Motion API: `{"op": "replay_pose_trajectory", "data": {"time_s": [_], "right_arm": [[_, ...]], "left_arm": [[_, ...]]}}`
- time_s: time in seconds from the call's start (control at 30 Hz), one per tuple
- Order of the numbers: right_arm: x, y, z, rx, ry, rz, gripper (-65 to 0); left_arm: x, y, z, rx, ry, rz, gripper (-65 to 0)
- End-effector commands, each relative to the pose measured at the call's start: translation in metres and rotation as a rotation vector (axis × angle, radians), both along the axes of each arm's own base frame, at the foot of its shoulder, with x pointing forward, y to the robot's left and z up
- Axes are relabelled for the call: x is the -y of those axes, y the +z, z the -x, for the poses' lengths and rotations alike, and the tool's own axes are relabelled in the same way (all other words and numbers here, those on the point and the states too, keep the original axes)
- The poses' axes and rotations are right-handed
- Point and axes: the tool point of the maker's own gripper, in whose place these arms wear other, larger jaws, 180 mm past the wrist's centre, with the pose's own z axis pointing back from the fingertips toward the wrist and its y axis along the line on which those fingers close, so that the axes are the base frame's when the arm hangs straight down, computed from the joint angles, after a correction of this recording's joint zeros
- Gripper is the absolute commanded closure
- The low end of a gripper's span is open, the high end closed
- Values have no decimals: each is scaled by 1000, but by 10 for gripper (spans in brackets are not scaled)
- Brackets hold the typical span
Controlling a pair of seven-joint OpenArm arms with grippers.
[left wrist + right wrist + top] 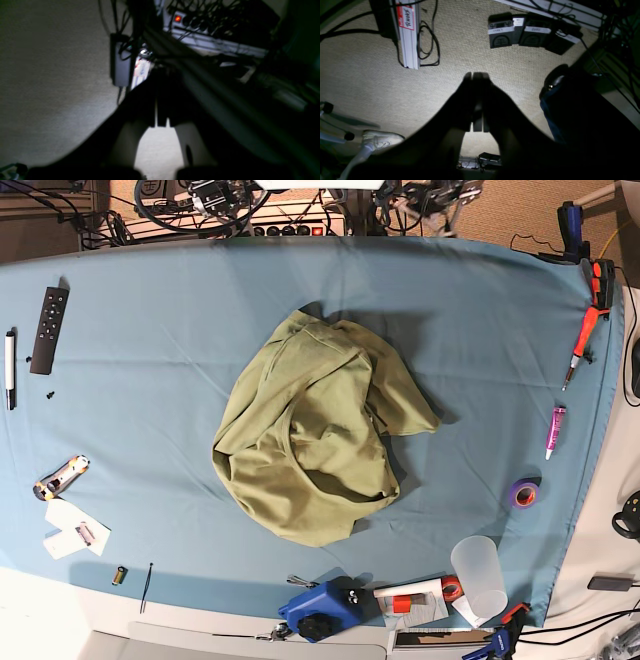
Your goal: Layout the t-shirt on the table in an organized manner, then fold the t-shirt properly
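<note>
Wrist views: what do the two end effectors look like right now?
Both are backlit and mostly silhouette. The left end effector has dark, flat fingers on pale, curved mounts. The right end effector has the same flat, square-tipped dark fingers; its mounts are in shadow. No markings or cables on them can be made out.

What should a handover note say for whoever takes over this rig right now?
Left gripper: shut, holding nothing, hanging over the floor off the table.
Right gripper: shut, holding nothing, also over the floor.
The t-shirt: crumpled in a heap mid-table, untouched by either arm.
Done: nothing yet; shirt is neither laid out nor folded.
Left: bring both arms over the table, spread the shirt flat, then fold it. Small tools and a clear cup line the table edges, away from the shirt.
</note>
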Motion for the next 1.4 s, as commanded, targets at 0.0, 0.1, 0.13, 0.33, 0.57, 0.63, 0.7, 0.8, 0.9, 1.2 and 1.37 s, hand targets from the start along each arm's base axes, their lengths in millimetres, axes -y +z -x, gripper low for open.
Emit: {"op": "replay_pose_trajectory", "data": {"time_s": [0.0, 0.1, 0.13, 0.33, 0.57, 0.63, 0.7, 0.8, 0.9, 1.2, 1.37], "right_arm": [[8, 1, 1, -6, -17, 6, 0], [17, 4, 7, -36, -72, -11, 0], [22, 5, 8, -40, -88, -11, 0], [49, 9, 9, -51, -116, 25, 0], [62, 18, 27, -67, -89, 36, 0], [66, 23, 33, -55, -70, 36, 0], [68, 29, 36, -34, -47, 32, 0], [70, 40, 41, -4, -8, 26, 0], [71, 53, 47, 10, 32, 20, 0], [71, 93, 79, -11, 137, 8, 0], [73, 117, 79, 49, 173, 45, 0]], "left_arm": [[-9, 1, 3, 10, -2, -11, 0], [-35, 4, 19, 10, -15, -58, 0], [-42, 6, 24, 14, -17, -73, 0], [-76, 21, 42, 46, -52, -147, 0], [-89, 42, 55, 98, -48, -165, 0], [-92, 49, 59, 112, -43, -173, 0], [-95, 57, 61, 128, -45, -182, 0], [-102, 68, 64, 149, -65, -200, 0], [-103, 77, 73, 127, -94, -203, 0], [-103, 114, 100, 109, -73, -187, 0], [-102, 144, 98, 156, -118, -203, 0]]}}
